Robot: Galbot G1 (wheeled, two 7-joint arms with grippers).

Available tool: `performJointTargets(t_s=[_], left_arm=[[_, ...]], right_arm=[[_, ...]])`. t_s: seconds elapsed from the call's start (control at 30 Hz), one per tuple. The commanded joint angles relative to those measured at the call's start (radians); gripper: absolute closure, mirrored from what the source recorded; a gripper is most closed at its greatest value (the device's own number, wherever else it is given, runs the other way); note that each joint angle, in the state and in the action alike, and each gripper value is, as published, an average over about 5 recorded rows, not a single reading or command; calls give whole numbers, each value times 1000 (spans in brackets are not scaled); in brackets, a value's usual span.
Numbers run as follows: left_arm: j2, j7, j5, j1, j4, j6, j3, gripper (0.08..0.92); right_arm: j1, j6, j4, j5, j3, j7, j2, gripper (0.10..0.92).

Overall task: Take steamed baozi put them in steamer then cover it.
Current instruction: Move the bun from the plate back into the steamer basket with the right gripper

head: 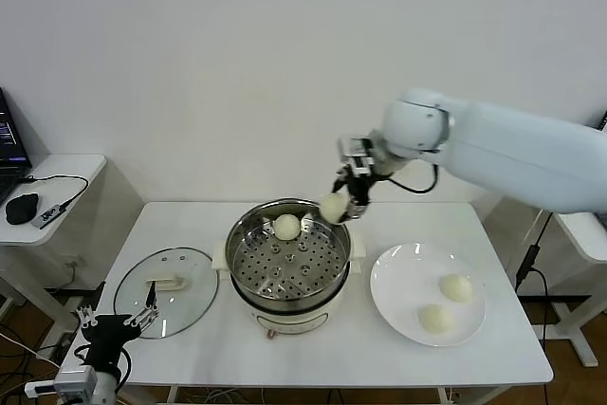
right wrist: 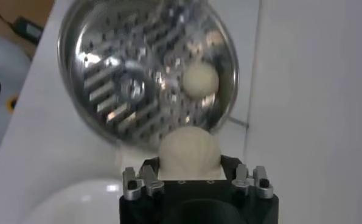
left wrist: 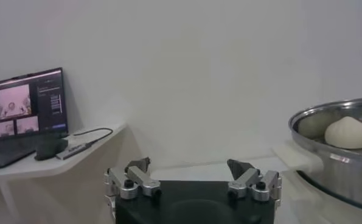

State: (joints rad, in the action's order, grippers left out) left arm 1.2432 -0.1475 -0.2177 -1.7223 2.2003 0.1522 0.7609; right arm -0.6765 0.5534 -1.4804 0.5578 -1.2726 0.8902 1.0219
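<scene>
Over the steamer's (head: 287, 267) rim at about two o'clock, the right arm reaches in from the right side, forearm stretched across above the plate (head: 394, 303), wrist bent down toward the pot. The right gripper (head: 334, 207) has its jaws closed partway on a bun (head: 333, 207); the wrist view shows that bun (right wrist: 190, 153) wedged between the fingers (right wrist: 137, 180), filling the gap, with the perforated tray (right wrist: 132, 67) below it. The held bun hangs just above the rim, not yet down on the tray.

One bun (head: 287, 227) already sits on the tray at twelve o'clock, close against the far wall; the left wrist view catches it (left wrist: 348, 132) peeking over the steel rim (left wrist: 327, 112). Two more buns wait on the plate at three o'clock of the steamer: one (head: 457, 287) toward the back, one (head: 436, 318) nearer the front, near each other but apart.

The lid (head: 166, 291) lies flat on the table (head: 190, 225) at nine o'clock of the steamer, just beside it, handle (head: 163, 284) up, the bar's long axis running left to right.

The left gripper (head: 121, 322) is held well up at the table's near left corner, beside the lid's front edge, jaws spread wide and holding nothing; its fingers (left wrist: 138, 176) show apart in the wrist view. A laptop (left wrist: 25, 115) stands on the side desk (head: 66, 173) to the left.
</scene>
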Motion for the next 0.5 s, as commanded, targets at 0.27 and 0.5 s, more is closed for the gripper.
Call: performJointTargets(t_s=[0.27, 0.5], left_arm=[[15, 2, 3, 13, -5, 1, -1, 177], [8, 1, 1, 11, -8, 0, 7, 177]], right_arm=[[160, 152, 239, 124, -5, -131, 393, 380], [220, 172, 285, 95, -5, -146, 431, 381]])
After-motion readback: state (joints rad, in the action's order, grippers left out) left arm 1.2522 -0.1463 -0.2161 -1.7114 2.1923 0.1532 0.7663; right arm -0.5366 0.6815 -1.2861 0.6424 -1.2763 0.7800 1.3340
